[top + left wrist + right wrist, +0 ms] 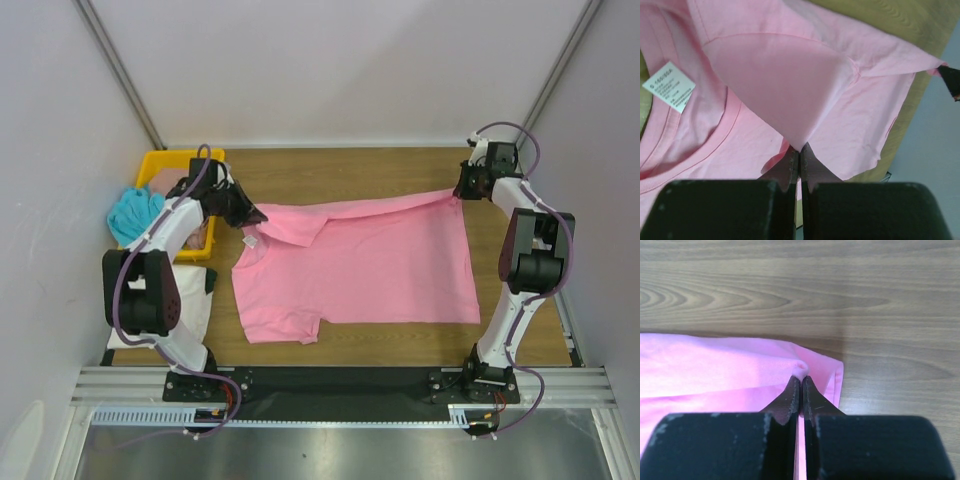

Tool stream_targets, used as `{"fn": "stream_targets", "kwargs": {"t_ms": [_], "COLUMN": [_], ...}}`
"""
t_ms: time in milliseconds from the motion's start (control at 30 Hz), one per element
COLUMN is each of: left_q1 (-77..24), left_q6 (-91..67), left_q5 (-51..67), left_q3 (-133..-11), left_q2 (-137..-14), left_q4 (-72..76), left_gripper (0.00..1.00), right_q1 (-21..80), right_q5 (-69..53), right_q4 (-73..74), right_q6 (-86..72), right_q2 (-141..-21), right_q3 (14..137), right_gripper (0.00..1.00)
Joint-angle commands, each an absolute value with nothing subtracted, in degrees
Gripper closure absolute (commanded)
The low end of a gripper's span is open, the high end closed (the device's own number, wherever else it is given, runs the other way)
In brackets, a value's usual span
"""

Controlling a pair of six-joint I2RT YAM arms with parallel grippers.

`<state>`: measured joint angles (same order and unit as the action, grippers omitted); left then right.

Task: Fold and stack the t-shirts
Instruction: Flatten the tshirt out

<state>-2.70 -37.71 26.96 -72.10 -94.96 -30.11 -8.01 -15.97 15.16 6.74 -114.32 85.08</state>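
Across the wooden table (400, 165) the pink shirt (370, 270) is lying spread, its far edge hanging lifted between both arms. The left gripper (256, 214) is pinching a fold near the collar, and the right gripper (461, 193) is clamping the far hem corner. A turquoise shirt (135, 212) is lying in the yellow tray (160, 160).

White neck tag (669, 86) inside pink t-shirt (765, 85), small dark print, too blurred to read

a wood-grain table (380, 165) fills the middle of the frame; pale walls (330, 70) rise across the top and sides; a metal rail (120, 383) runs along the bottom.
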Motion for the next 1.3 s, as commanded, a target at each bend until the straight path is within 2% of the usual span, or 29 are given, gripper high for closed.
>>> {"fn": "stream_targets", "kwargs": {"t_ms": [0,300,333,367,400,433,467,500,600,633,733,933,1267], "left_q1": [-2.6,-3.3,-3.3,-3.3,-3.3,-3.3,-3.3,-3.3,-3.3,-3.3,-3.3,-3.5,-4.3], "left_q6": [-39.2,-38.1,-38.0,-37.7,-37.2,-36.7,-36.3,-35.2,-32.9,-32.4,-32.3,-35.5,-35.9], "left_q5": [28.5,26.3,25.9,25.9,25.9,26.1,25.8,25.3,21.3,20.2,16.0,12.9,7.6], "left_q3": [-69.2,-65.5,-65.8,-66.9,-67.4,-67.9,-69.2,-70.0,-74.6,-75.6,-77.3,-74.5,-76.8], "left_q2": [-92.5,-93.3,-93.6,-93.8,-93.9,-93.9,-93.3,-93.2,-92.5,-92.5,-92.6,-96.6,-105.4], "left_q4": [-28.3,-27.4,-27.7,-28.6,-29.0,-29.3,-30.0,-30.5,-33.6,-34.0,-33.1,-23.1,-16.0], "left_gripper": [1.00,1.00,0.97,0.90,0.81,0.59,0.48,0.31,0.17,0.15,0.12,0.15,0.23], "right_q1": [-8.5,-8.6,-8.5,-8.6,-8.5,-8.5,-8.5,-8.5,-8.4,-8.4,-7.8,-6.0,6.1], "right_q5": [-15.9,-14.4,-14.7,-15.1,-15.6,-16.3,-17.5,-17.9,-19.0,-19.2,-18.5,-17.5,-14.2], "right_q4": [15.6,17.7,18.4,19.2,20.7,21.4,22.7,23.2,24.6,24.6,23.5,18.1,13.5], "right_q6": [8.2,7.6,7.5,7.0,7.0,6.9,6.4,5.9,2.5,1.4,-5.3,-19.0,-26.9], "right_q2": [-112.3,-112.9,-113.0,-112.9,-112.9,-112.7,-112.2,-111.7,-109.4,-108.7,-105.4,-102.2,-101.7], "right_q3": [84.6,84.2,84.7,85.2,86.6,87.1,87.6,88.5,88.7,88.3,85.9,79.5,77.3], "right_gripper": [1.00,1.00,0.95,0.78,0.69,0.59,0.44,0.39,0.24,0.14,0.10,0.12,0.18]}}
